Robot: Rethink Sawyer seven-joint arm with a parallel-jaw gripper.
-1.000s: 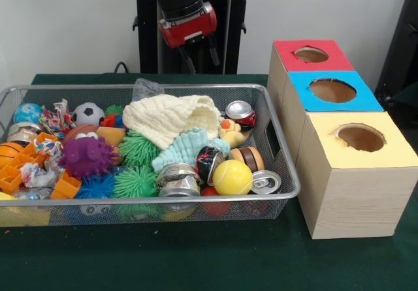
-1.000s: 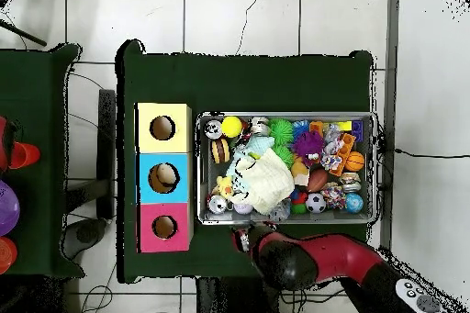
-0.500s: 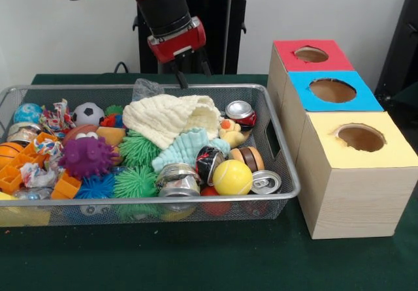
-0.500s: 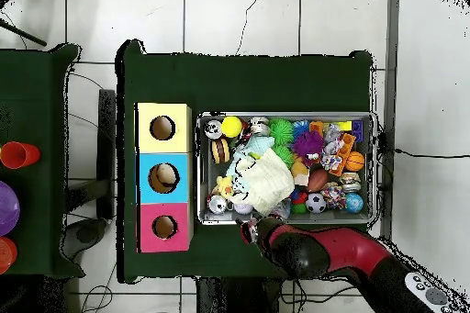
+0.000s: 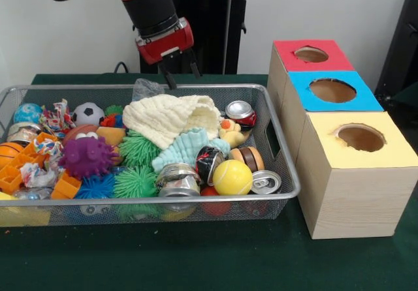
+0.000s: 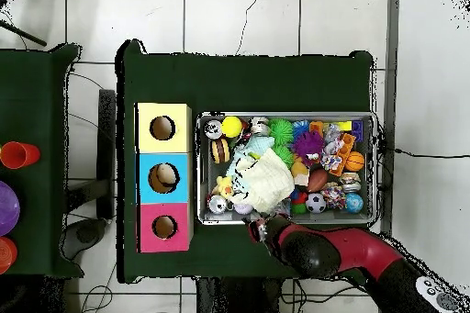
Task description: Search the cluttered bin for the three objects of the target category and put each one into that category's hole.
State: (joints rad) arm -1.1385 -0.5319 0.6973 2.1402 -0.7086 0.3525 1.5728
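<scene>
A wire bin (image 5: 277,144) full of clutter is seen on the green table (image 5: 196,265), and beside it a row of three boxes with round holes is set: a red box (image 5: 326,59), a blue box (image 5: 356,98) and a yellow box (image 5: 385,154). The gripper (image 5: 180,70) is held above the bin's back rim, just behind a cream knitted cloth (image 5: 166,116); its two fingers are spread apart and nothing is carried between them. The target category is not shown by the pictures, so the wanted things cannot be named with certainty. Crushed cans (image 5: 240,112) lie near the boxes' end of the bin and along its front edge, balls such as a yellow tennis ball (image 5: 232,177) and a small football (image 5: 88,114) are scattered through it, and spiky rubber toys (image 5: 86,156) fill the middle. In the overhead view something pale is seen inside the blue box's hole, though what it is cannot be told. The step in hand is judged to be the search for the next pick. A descent onto one exposed thing is called for next, clear of the cloth and the wire rim, so that only that thing is closed upon.
</scene>
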